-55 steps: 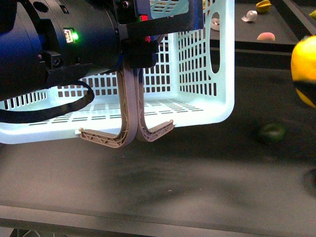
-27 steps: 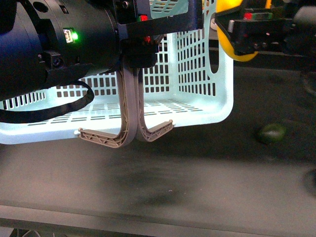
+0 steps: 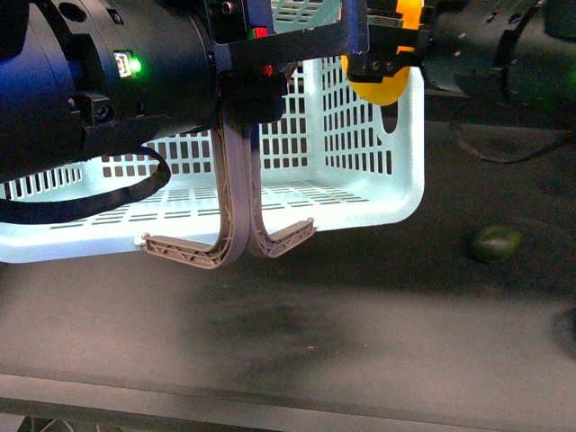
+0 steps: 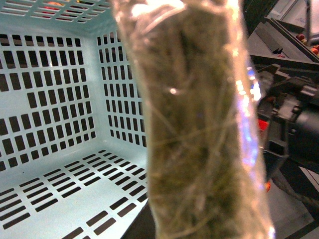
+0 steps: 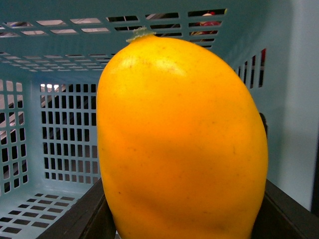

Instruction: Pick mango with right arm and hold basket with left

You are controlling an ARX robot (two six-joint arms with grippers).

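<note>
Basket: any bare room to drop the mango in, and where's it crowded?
The basket floor is bare wall to wall. So is the table before it. Crowded up top: handles, left gripper, right gripper with mango.

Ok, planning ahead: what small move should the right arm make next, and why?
Probably ease the mango further in over the basket: the right gripper holds it at the rim, and the left gripper holds the handles.

The left arm (image 3: pixel 99 90) reaches in from the left with the left claw (image 3: pixel 255 85) clamped on the basket handles (image 3: pixel 236 180), while the right arm (image 3: pixel 504 54) extends from the right, the right claw (image 3: pixel 380 56) closed around the mango (image 3: pixel 382 88).
</note>
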